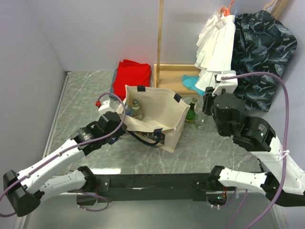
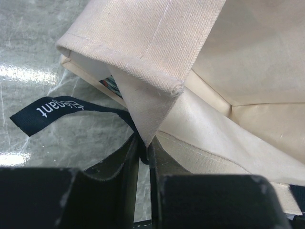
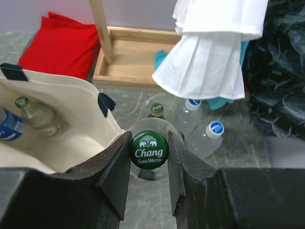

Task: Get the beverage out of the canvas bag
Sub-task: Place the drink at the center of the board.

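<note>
Right gripper [image 3: 148, 153]: jaws narrow, clamped on the green "Chang Soda Water" cap of a glass soda bottle [image 3: 149, 145], one finger on each side of the cap. The bottle hangs upright between the fingers, outside the bag [image 3: 71, 102] and just right of its near corner; cannot tell if its base touches the table [image 3: 143, 205]. Left of this gripper, inside the open bag, lie a clear glass bottle [image 3: 35, 117] and a blue-labelled bottle [image 3: 9, 125]. Just beyond the gripper is a green-capped bottle [image 3: 157, 109]; beyond and to the right are two plastic bottles with blue caps [image 3: 193, 102]. Further off ahead: wooden base [image 3: 128, 52], red cloth [image 3: 62, 45] to its left, white garment [image 3: 214, 57] hanging above right. Left gripper [image 2: 144, 153]: jaws nearly closed, pinching a folded point of the bag's canvas rim. A navy strap [image 2: 47, 112] loops out to its left and the bag interior opens ahead and right.
</note>
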You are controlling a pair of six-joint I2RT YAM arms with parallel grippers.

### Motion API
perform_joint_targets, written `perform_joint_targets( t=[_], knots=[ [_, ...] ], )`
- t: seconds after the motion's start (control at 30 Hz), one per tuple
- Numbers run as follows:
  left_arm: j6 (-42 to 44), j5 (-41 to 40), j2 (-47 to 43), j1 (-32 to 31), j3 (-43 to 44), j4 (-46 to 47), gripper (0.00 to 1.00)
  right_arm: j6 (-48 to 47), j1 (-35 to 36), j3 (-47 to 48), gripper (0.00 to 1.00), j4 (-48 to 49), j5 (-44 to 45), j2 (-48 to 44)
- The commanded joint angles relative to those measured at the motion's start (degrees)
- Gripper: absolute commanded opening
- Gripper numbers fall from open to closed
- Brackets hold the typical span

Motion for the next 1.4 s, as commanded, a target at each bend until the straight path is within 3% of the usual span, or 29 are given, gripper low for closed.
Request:
perform_joint_targets(
  t=[0.0,0.37,0.67,1.37],
  knots=[
    [1.0,1.7,-0.1,-0.2,2.0,0.5,0.17,4.9,-1.6,0.4,0.0,3.5,4.4,-2.8],
    [1.1,1.9,-0.2,-0.3,1.8,0.6,0.17,10.1,-13.6,-6.3,0.0,0.7,-6.9,-5.2],
    [1.0,1.8,-0.7,-0.3,1.3,0.6,0.17,13.5,-17.2,-9.5,0.0,-2.1,-9.4,-5.1],
    [1.3,1.8,-1.1,-0.3,0.7,0.8,0.18,13.7,-30.2,-24.6,0.0,6.8,-15.2,-10.7]
  ],
)
